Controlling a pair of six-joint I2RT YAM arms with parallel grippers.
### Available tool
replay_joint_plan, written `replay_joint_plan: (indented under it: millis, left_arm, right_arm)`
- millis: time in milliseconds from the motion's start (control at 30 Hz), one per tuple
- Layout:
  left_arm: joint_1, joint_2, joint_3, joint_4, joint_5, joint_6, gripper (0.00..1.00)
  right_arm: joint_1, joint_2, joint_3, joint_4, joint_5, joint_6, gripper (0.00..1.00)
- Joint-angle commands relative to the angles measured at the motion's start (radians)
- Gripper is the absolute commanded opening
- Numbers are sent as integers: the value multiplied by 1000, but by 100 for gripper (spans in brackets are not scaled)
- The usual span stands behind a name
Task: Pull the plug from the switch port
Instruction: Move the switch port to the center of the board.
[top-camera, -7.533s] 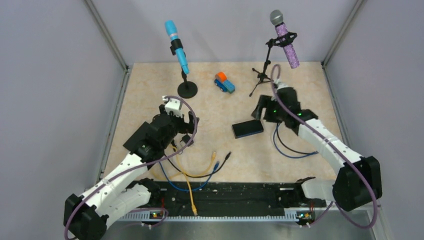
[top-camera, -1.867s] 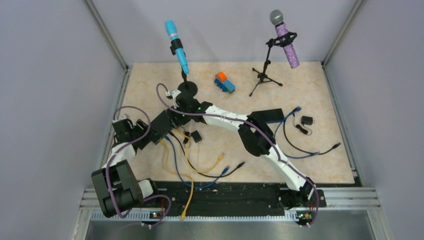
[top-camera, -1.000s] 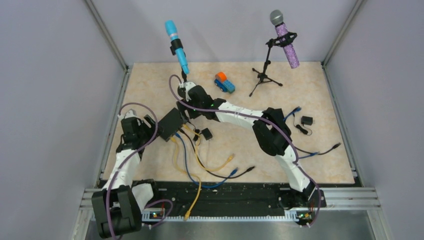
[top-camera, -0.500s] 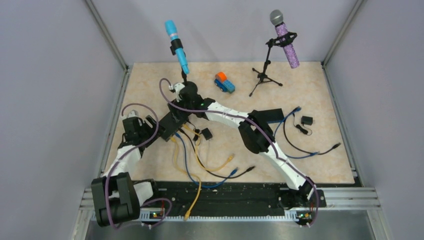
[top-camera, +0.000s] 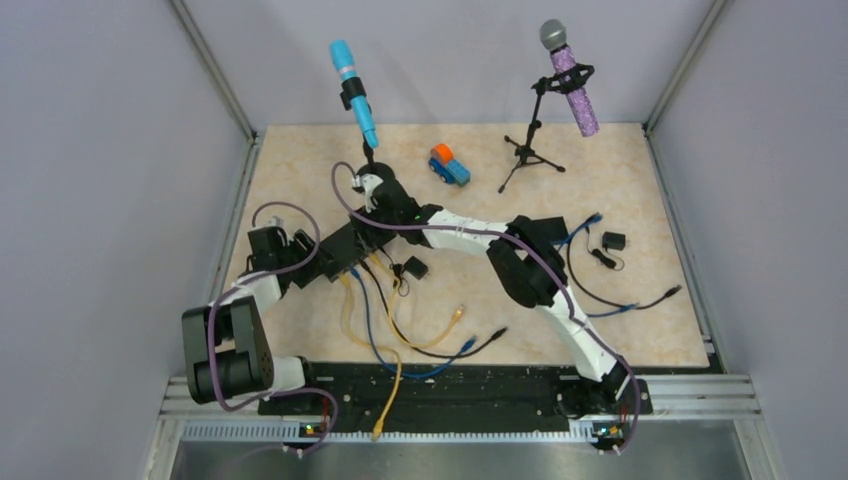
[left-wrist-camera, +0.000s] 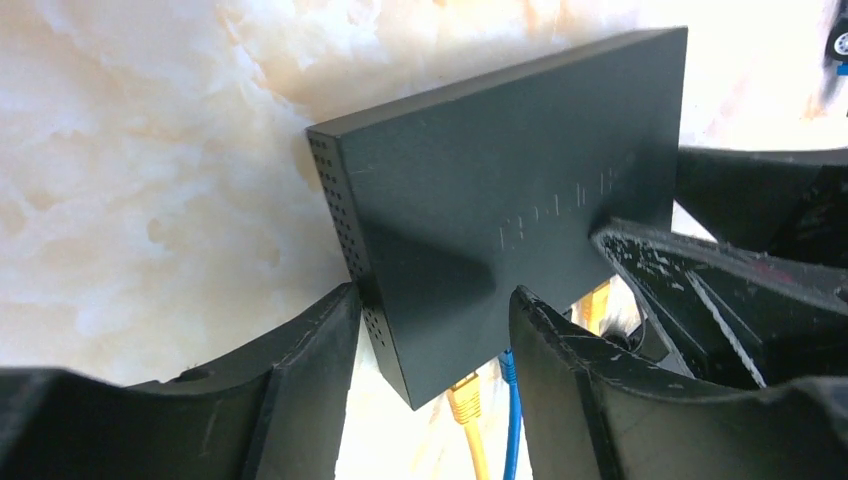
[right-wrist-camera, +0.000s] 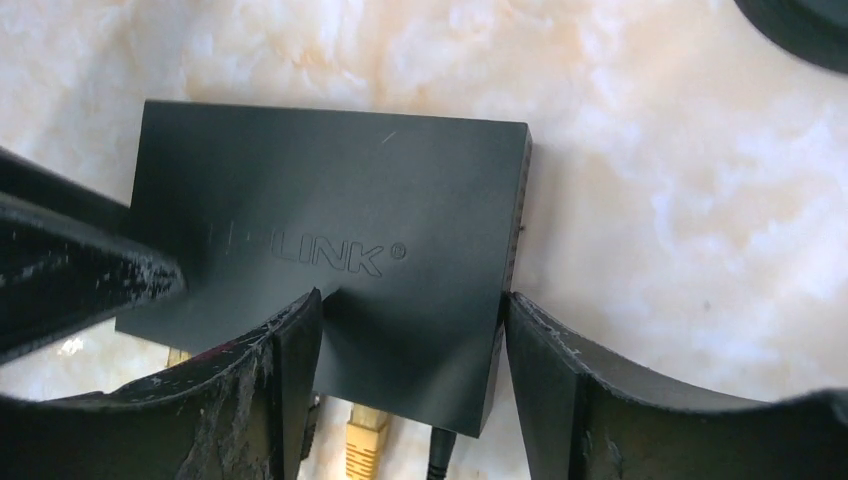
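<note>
Currently, a yellow plug (left-wrist-camera: 466, 398) is seated in the port side of the switch (left-wrist-camera: 470, 190), with a blue cable (left-wrist-camera: 512, 420) entering the port beside it. The right wrist view also shows a black plug (right-wrist-camera: 437, 462) entering the same side, nearer the corner. The switch is a flat black box with embossed lettering on its top face and vent holes along one short side. It sits in the left half of the desk (top-camera: 620, 180), near the stand of the blue microphone (top-camera: 353, 92), with its port side toward the arm bases.

The left gripper (left-wrist-camera: 432, 300) is closed on the vented end of the switch. One finger lies flush against the vented side, and the other bears on the casing at the edge nearest the plugs.

The right gripper (right-wrist-camera: 410, 300) holds the opposite end. One finger rests against the plain short side and the other overlaps the top face just below the lettering. Its jaws stand wide apart, and the casing fills the gap between them.

From the ports, yellow, blue and black cables trail loosely across the desk toward the near edge. A small black adapter (top-camera: 415, 268) lies just beside them.

Well apart, on the right, lie a second adapter (top-camera: 614, 241) and more loose cables (top-camera: 600, 290). At the far side stand a toy truck (top-camera: 449, 165) and a purple microphone (top-camera: 575, 90) on a tripod (top-camera: 525, 155).
</note>
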Motion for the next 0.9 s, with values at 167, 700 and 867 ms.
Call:
replay_joint_plan:
  millis: [167,700,867]
  left_arm:
    - [-49,74,89,52,185,66,52]
    - [-358,23,4,160,109,-115,53]
    - [-423,37,-7,199,83,-162,54]
  right_arm:
    - [16,-209,-240,132,-62,109,61]
    - [-11,-560,-773,180,176,253,61]
    - [-22,-662,-894,184,223,291,62]
